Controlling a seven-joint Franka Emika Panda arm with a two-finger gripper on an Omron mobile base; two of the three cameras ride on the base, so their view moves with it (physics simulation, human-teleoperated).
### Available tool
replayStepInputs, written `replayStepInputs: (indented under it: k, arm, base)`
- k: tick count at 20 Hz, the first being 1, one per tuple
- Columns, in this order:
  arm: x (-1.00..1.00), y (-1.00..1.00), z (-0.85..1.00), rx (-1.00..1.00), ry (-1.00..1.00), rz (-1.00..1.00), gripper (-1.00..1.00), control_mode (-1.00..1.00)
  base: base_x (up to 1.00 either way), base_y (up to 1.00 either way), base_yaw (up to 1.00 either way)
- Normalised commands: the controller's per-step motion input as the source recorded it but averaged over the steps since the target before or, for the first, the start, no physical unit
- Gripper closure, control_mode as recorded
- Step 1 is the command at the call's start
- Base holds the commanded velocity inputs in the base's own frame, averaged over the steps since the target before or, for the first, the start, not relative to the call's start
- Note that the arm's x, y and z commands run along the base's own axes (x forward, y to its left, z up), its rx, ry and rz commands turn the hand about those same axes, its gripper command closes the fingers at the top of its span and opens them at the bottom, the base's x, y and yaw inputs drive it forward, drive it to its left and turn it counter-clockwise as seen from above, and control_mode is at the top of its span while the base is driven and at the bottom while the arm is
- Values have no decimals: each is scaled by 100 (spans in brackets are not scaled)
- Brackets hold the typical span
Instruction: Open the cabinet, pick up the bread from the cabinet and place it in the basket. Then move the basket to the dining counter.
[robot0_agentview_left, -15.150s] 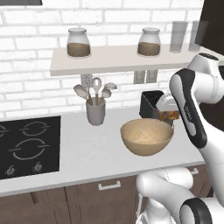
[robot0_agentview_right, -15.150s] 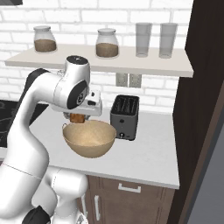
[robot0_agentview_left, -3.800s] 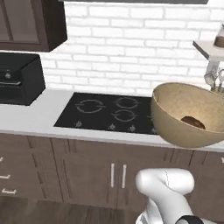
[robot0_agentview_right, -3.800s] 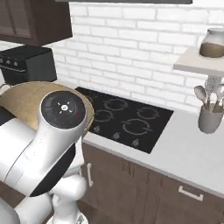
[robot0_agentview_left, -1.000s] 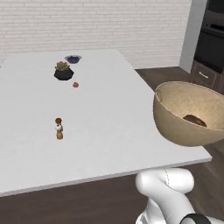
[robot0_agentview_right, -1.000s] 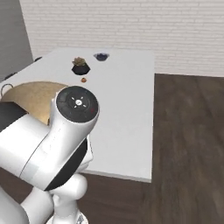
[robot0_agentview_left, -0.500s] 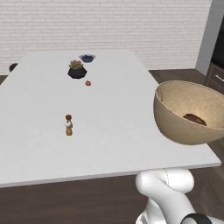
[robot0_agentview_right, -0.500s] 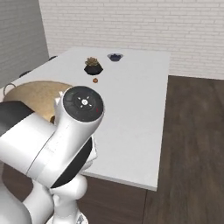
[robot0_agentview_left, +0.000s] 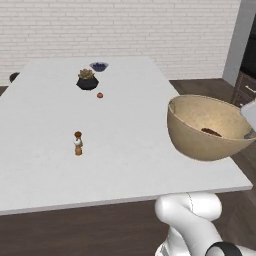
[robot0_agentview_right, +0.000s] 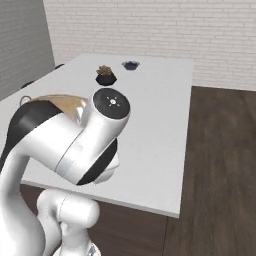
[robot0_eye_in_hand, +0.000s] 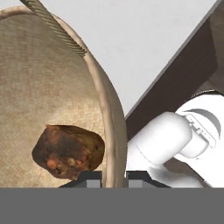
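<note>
Left base view: basket (robot0_agentview_left: 200, 142), tan, held in the air at the near right corner of the dining counter (robot0_agentview_left: 125, 145); bread (robot0_agentview_left: 211, 132) lying inside it. Also on the counter: small figure (robot0_agentview_left: 78, 143), potted plant (robot0_agentview_left: 87, 80), dark-blue bowl (robot0_agentview_left: 99, 66).

Right base view: basket rim (robot0_agentview_right: 60, 102) showing behind the arm, over the counter's left part.

Hand view: gripper (robot0_eye_in_hand: 114, 177) closed on the basket's rim, one finger each side of the wall; bread just inside, beside the fingers. No legible writing.

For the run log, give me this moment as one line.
gripper: shut on basket rim | bread: inside basket | basket: held above dining counter edge
</note>
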Motion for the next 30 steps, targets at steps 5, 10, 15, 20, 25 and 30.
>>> replayStepInputs:
  k: [5,10,15,20,25,30]
  arm:
    - [100,-11,-60,1,10,13,100,-100]
    - [100,-32,-65,3,10,26,100,-100]
    - [100,-5,-61,0,13,23,100,-100]
    - [100,0,-17,0,5,8,100,-100]
    - [56,5,-2,0,-2,-6,100,-100]
    - [37,5,-9,-1,-7,-21,100,-100]
  base:
    - [0,0,0]
    - [0,0,0]
    - [0,0,0]
    - [0,0,0]
    - [0,0,0]
    - [0,0,0]
